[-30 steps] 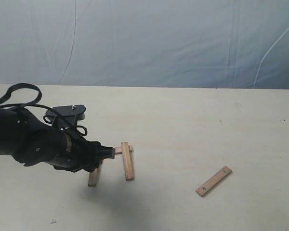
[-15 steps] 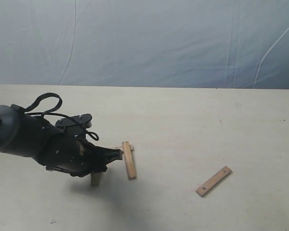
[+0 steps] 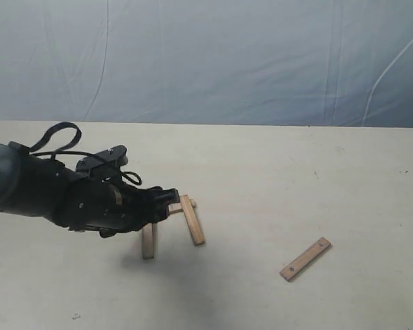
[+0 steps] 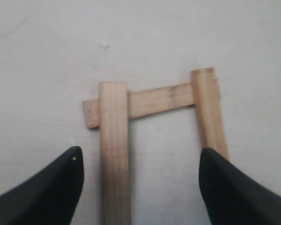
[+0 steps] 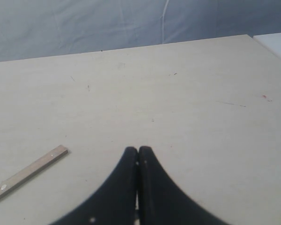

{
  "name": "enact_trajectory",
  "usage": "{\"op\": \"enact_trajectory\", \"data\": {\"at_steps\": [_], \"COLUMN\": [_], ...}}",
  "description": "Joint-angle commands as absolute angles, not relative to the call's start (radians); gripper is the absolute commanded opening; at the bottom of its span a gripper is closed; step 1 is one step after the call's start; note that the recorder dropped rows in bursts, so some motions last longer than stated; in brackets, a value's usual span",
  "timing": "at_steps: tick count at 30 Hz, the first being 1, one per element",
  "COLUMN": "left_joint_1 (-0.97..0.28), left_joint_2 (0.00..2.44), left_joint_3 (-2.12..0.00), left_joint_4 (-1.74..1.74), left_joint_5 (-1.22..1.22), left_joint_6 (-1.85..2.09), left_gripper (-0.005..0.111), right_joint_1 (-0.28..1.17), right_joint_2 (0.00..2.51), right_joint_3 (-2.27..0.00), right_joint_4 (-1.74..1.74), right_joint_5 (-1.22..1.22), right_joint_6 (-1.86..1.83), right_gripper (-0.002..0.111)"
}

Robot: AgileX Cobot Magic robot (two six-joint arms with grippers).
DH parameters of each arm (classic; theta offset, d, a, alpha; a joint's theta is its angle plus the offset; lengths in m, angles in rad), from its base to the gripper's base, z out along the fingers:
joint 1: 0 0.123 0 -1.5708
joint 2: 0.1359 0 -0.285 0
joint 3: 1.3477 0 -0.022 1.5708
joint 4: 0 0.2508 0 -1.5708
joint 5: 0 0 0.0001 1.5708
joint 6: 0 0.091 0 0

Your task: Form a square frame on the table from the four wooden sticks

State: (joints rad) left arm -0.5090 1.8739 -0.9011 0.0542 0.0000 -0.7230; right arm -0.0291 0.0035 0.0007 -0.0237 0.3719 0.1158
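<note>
Three wooden sticks form a three-sided, open-ended outline on the table (image 3: 275, 179): one side stick (image 3: 148, 240) (image 4: 114, 150), another side stick (image 3: 192, 220) (image 4: 210, 115), and a cross stick (image 4: 161, 100) lying under their far ends. My left gripper (image 3: 166, 201) (image 4: 139, 161) hovers open over the outline, its fingertips (image 4: 68, 168) wide apart with one side stick between them, not gripped. The fourth stick (image 3: 305, 258) (image 5: 29, 172) lies alone to the right. My right gripper (image 5: 138, 151) is shut and empty; it does not show in the exterior view.
A blue-grey wrinkled cloth (image 3: 206, 62) hangs behind the table's far edge. A white edge (image 5: 276, 44) shows at the table's corner in the right wrist view. A small speck (image 3: 76, 316) lies near the front left.
The left arm has shifted right and back a little. The two side sticks moved right with it; the right one now tilts outward more.
</note>
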Motion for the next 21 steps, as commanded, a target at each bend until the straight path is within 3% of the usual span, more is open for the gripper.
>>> {"op": "enact_trajectory", "data": {"at_steps": [1, 5, 6, 15, 21], "left_joint_1": [-0.509, -0.498, -0.492, -0.446, -0.446], "left_joint_2": [1.702, 1.539, 1.492, 0.935, 0.516], "left_joint_3": [-0.910, -0.902, -0.887, -0.633, -0.421], "left_joint_4": [0.219, 0.348, 0.368, 0.370, 0.368], "left_joint_5": [0.090, 0.243, 0.265, 0.216, 0.199], "left_joint_6": [-0.722, -0.722, -0.719, -0.732, -0.732], "left_gripper": [0.049, 0.006, 0.001, 0.000, 0.000], "right_joint_1": [-0.037, -0.037, -0.037, -0.037, -0.037], "right_joint_2": [0.000, 0.000, 0.000, 0.000, 0.000], "right_joint_3": [0.000, 0.000, 0.000, 0.000, 0.000], "right_joint_4": [-0.024, -0.024, -0.024, -0.024, 0.060], "right_joint_5": [0.367, 0.367, 0.367, 0.271, -0.048], "right_joint_6": [0.112, 0.112, 0.112, 0.112, 0.112], "right_gripper": [-0.001, -0.001, -0.001, -0.001, -0.001]}}
